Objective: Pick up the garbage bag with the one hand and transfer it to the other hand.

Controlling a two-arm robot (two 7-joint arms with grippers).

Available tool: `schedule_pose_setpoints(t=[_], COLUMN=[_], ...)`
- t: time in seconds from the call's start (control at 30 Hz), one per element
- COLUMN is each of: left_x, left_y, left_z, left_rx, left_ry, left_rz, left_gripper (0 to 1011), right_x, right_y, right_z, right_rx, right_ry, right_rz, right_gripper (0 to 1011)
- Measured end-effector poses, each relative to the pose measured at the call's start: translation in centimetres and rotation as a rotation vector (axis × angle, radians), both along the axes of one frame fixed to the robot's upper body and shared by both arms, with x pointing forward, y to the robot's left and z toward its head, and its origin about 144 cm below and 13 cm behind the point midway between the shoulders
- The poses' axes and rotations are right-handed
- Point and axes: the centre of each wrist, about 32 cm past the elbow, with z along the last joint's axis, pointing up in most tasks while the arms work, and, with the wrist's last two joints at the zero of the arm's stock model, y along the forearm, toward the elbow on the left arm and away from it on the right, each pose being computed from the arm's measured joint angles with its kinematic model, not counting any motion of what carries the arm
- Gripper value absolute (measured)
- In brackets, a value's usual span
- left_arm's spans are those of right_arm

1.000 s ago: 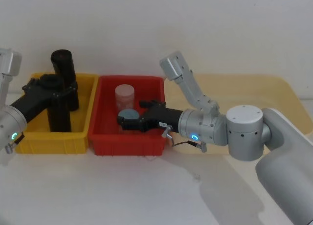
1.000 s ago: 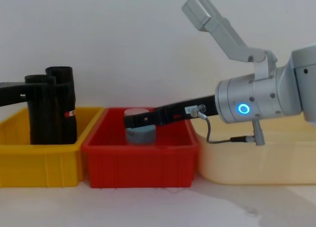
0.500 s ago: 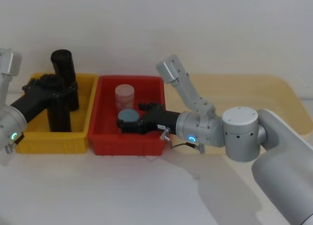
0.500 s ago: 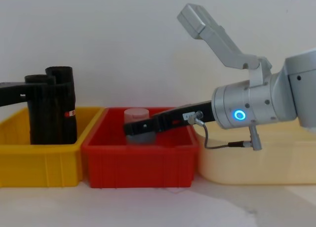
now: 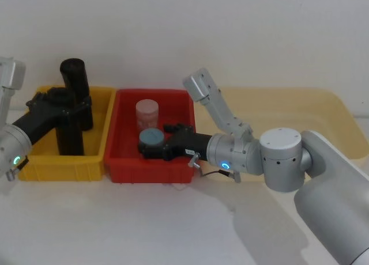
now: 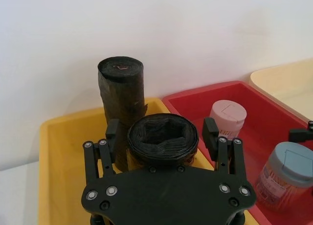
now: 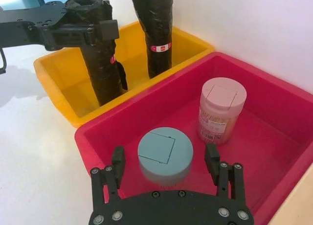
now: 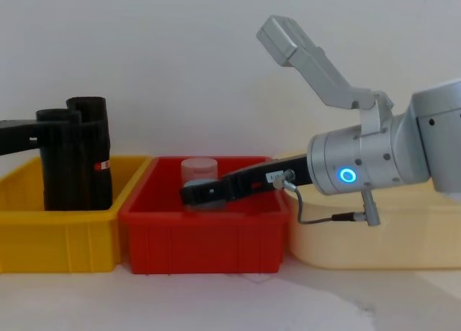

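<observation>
White wall closes the scene behind a pale tabletop that carries three containers in a row. Farthest left is the yellow bin (image 5: 34, 167), where the garbage bag (image 5: 69, 135) stands upright. The left gripper (image 5: 68, 101), its wrist glowing green, surrounds the bag near its top, jaws open either side without gripping it. Just behind it stands a second black roll (image 7: 156, 19) with a red-and-white sticker. Next comes the red bin (image 5: 150, 173), holding a pink-lidded jar (image 5: 146, 110) and a blue-lidded jar (image 7: 164, 154). The right gripper (image 8: 200, 194), blue-lit at the wrist, hangs low over this bin with jaws spread wide either side of the blue-lidded jar, gripping nothing. A cream tray (image 8: 360, 252) lies farthest right.

Several things could go wrong. The bag would be held high, so on a lift its long lower end might swing and catch the yellow wall, or drag the stickered roll over. Slick, crinkled plastic could also slide through the pads. The right gripper sits down among the jars, so a sideways swing toward a handover could knock one.

The bag's foot is hidden by the bin wall in the chest view. Whether the two rolls touch cannot be told. The left arm is cut off at the edge.
</observation>
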Motion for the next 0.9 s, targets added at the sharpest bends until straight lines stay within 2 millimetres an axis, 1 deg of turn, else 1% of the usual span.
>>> schedule_pose_setpoints(t=[0.07, 0.13, 0.17, 0.23, 0.27, 0.4, 0.43, 0.53, 0.7, 0.77, 0.8, 0.83, 0.9], left_x=[0.00, 0.00, 0.00, 0.00, 0.00, 0.00, 0.00, 0.00, 0.00, 0.00, 0.00, 0.00, 0.00], left_y=[0.00, 0.00, 0.00, 0.00, 0.00, 0.00, 0.00, 0.00, 0.00, 0.00, 0.00, 0.00, 0.00], left_z=[0.00, 0.00, 0.00, 0.00, 0.00, 0.00, 0.00, 0.00, 0.00, 0.00, 0.00, 0.00, 0.00], left_rx=[0.000, 0.000, 0.000, 0.000, 0.000, 0.000, 0.000, 0.000, 0.000, 0.000, 0.000, 0.000, 0.000], left_ry=[0.000, 0.000, 0.000, 0.000, 0.000, 0.000, 0.000, 0.000, 0.000, 0.000, 0.000, 0.000, 0.000], left_rz=[0.000, 0.000, 0.000, 0.000, 0.000, 0.000, 0.000, 0.000, 0.000, 0.000, 0.000, 0.000, 0.000], left_gripper=[1001, 1002, 1001, 1001, 1001, 1001, 1001, 1001, 989, 955, 916, 907, 856], right_x=[0.01, 0.03, 0.04, 0.05, 0.06, 0.08, 0.09, 0.10, 0.11, 0.11, 0.12, 0.12, 0.12], right_y=[0.01, 0.02, 0.02, 0.01, 0.01, 0.02, 0.02, 0.01, 0.00, 0.01, 0.01, 0.01, 0.01], right_z=[-0.03, -0.07, -0.08, -0.10, -0.12, -0.13, -0.14, -0.15, -0.18, -0.19, -0.19, -0.19, -0.20], right_rx=[0.000, 0.000, 0.000, 0.000, 0.000, 0.000, 0.000, 0.000, 0.000, 0.000, 0.000, 0.000, 0.000], right_ry=[0.000, 0.001, 0.001, 0.002, 0.002, 0.002, 0.002, 0.002, 0.003, 0.003, 0.003, 0.003, 0.003], right_rz=[0.000, 0.001, 0.001, 0.001, 0.001, 0.002, 0.002, 0.002, 0.002, 0.002, 0.002, 0.003, 0.003], right_gripper=[989, 955, 915, 885, 840, 745, 687, 643, 643, 643, 642, 643, 643])
